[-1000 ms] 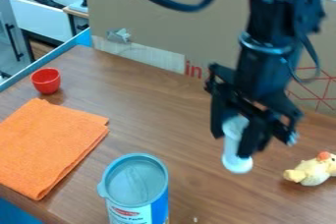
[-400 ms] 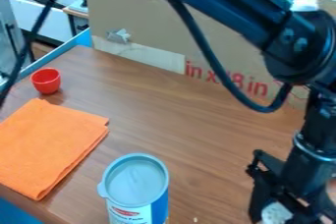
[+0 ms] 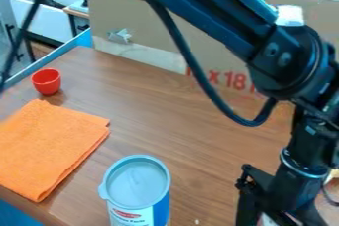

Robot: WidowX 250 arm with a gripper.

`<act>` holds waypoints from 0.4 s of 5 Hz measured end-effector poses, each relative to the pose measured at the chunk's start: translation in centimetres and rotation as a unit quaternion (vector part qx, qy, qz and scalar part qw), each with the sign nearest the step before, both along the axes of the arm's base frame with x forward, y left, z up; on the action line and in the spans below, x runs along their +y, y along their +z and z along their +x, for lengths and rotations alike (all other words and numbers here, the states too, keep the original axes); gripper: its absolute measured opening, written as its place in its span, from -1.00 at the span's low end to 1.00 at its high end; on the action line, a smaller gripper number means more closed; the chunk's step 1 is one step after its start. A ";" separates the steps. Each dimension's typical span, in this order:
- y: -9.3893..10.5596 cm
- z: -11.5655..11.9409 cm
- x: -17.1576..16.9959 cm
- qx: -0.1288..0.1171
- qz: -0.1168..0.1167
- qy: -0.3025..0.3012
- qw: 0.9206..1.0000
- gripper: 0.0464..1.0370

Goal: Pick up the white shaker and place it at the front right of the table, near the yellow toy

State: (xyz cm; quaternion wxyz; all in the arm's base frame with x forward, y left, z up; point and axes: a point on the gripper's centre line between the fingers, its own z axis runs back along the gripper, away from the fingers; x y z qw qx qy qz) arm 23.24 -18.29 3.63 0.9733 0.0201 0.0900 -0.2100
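At the lower right of the table (image 3: 185,145), right of the lidded canister (image 3: 156,214), the end effector (image 3: 270,220) is releasing a mostly hidden white object (image 3: 267,221); grasping appears complete, release under way.

From where I stand it's bright and fairly even; soft light seems to fall from above, laying a pale sheen over the table (image 3: 172,121) around mid-frame; the cup (image 3: 46,81), at left, throws a faint, soft shadow toward its lower right; a darker one hugs the cloth's (image 3: 49,145) lower right edge; small highlights dot the black arm (image 3: 205,14), and its metal ring (image 3: 301,165) glints at lower right; the cardboard (image 3: 165,27) across the top stays matte, without harsh glare.
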 end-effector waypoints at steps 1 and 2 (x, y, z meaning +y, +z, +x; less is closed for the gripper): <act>4.8 -0.5 0.7 -0.058 -0.031 0.019 0.998 0.93; 9.3 -0.9 2.0 -0.103 -0.074 0.040 0.991 0.93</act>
